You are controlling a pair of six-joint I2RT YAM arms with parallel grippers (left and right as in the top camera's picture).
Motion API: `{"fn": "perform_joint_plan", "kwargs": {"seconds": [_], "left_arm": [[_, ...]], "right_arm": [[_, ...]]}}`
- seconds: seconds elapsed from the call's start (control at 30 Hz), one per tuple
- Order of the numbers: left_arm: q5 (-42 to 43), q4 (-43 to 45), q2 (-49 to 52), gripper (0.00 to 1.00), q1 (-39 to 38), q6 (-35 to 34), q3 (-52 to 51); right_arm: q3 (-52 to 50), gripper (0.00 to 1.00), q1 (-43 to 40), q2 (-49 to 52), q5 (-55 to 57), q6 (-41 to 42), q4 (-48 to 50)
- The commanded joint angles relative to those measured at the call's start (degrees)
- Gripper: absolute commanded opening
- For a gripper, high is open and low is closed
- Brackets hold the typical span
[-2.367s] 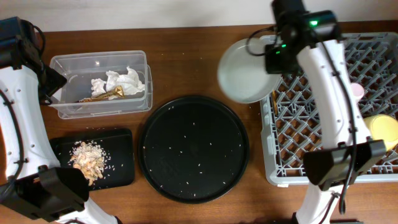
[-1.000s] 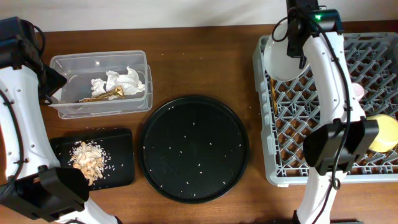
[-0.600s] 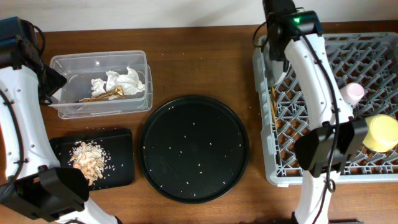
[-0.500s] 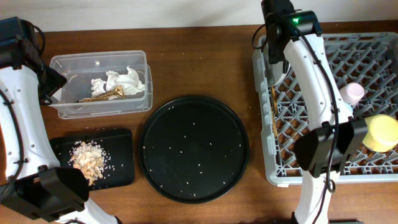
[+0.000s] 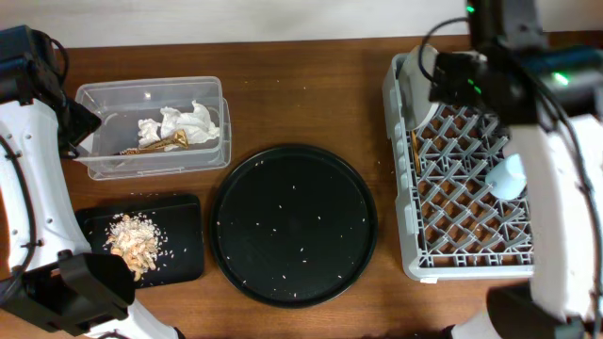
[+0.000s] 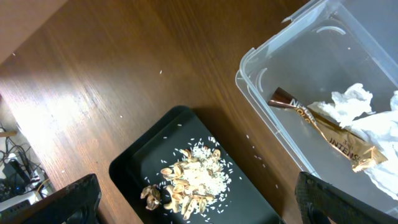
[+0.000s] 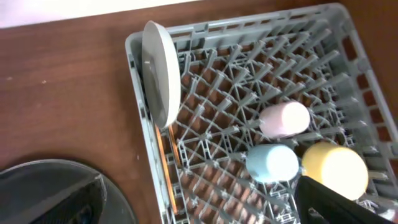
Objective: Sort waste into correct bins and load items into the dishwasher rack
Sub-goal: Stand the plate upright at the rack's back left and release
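brown wooden table (image 5: 301,85), pale wall (image 5: 236,19) along its far edge. there's bare wood between the clear tub (image 5: 87,94) holding the napkins (image 5: 179,122) and the grey rack (image 7: 236,22), and the round black tray (image 5: 292,273) sits near the rack's left wall. the plate (image 7: 160,71) stands on edge inside that wall with the pink cup (image 7: 284,118), blue cup (image 7: 272,163) and yellow bowl (image 7: 334,169) on the grid. left gripper (image 6: 196,190) over the flat black tray (image 6: 134,165), right gripper (image 7: 199,199) over the rack – both spread wide, holding nothing.

Lg round black tray (image 5: 293,224) lies flat, centre of brown wood worktop (image 5: 311,94), nearer front edge. Pale wall (image 5: 236,19) behind back edge. Dark cables (image 6: 15,180) past one worktop edge.
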Motion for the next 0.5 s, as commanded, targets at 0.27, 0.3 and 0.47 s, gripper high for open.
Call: {"fn": "perform_joint_plan", "kwargs": {"seconds": [0.27, 0.3, 0.47], "left_arm": [[-0.4, -0.1, -0.2, 0.99, 0.2, -0.2, 0.5], [-0.4, -0.1, -0.2, 0.99, 0.2, -0.2, 0.5], [-0.4, -0.1, -0.2, 0.99, 0.2, -0.2, 0.5]], "right_arm": [[-7.9, 0.96, 0.2, -17.6, -7.4, 2.9, -9.9], [-10.1, 0.96, 0.2, -19.6, -7.4, 3.0, -9.9], [-27.2, 0.96, 0.2, -33.1, -7.2, 4.2, -8.7]]}}
